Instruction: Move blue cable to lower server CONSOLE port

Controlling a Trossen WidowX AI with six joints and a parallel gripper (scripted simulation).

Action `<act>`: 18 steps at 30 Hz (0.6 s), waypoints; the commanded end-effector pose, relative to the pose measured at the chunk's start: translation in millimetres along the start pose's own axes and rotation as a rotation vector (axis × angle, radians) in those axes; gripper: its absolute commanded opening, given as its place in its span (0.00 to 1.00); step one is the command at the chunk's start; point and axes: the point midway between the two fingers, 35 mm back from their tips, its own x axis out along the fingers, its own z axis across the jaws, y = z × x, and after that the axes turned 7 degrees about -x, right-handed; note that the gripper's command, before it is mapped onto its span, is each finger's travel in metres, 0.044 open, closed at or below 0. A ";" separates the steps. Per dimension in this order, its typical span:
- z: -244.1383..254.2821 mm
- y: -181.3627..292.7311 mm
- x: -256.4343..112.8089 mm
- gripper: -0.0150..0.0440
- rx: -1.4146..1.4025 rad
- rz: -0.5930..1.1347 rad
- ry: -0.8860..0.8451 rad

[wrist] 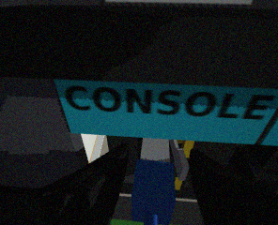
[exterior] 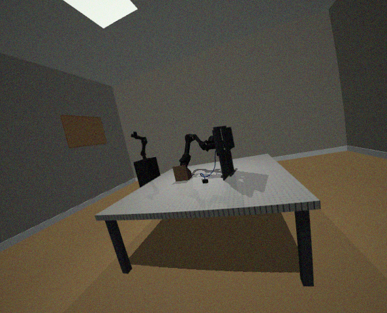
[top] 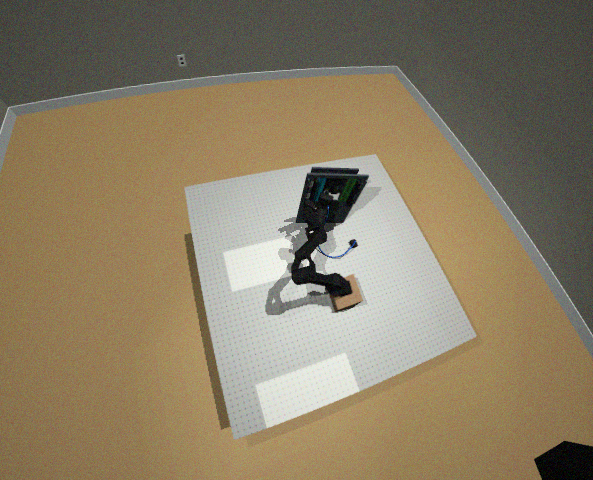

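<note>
The blue plug [wrist: 153,189] stands upright in the wrist view, its pale front end in the port below the teal CONSOLE label [wrist: 164,109]. A grey tab shows beside its right edge. My gripper [wrist: 158,152] is open around the plug, with a dark gap on each side between finger and plug. The blue cable [top: 334,257] [exterior: 215,163] [wrist: 155,219] hangs from the plug and curves down to the table. The dark rack with the servers [top: 339,214] [exterior: 226,163] stands upright. Which server's port this is, and whether the plug is fully seated, I cannot tell.
The cable ends at a small black block [top: 353,243] [exterior: 205,180] on the white table [top: 399,310] [exterior: 186,200]. My arm's base is at a brown box [top: 355,295] [exterior: 179,173]. Another black arm [exterior: 144,145] stands on a dark pedestal [exterior: 147,171] beyond the table.
</note>
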 end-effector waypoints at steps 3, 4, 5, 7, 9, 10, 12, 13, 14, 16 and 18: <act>0.1 -0.1 0.0 0.83 0.000 0.000 0.000; 0.1 -0.1 0.0 0.88 0.000 0.000 0.000; 0.1 -0.1 0.0 0.92 0.000 0.000 0.000; 0.1 0.6 -1.9 1.00 0.000 0.000 0.000; -1.3 1.7 -3.7 1.00 0.000 0.000 0.000; -2.5 2.1 -4.0 1.00 0.000 0.000 0.000; -5.6 3.0 -5.3 1.00 0.000 0.000 0.000; -6.2 3.1 -5.6 1.00 0.000 0.000 0.000; -6.6 3.5 -6.4 1.00 0.000 0.000 0.000; -7.0 3.9 -7.5 1.00 0.000 0.000 0.000; -7.3 4.1 -8.7 1.00 0.000 0.000 0.000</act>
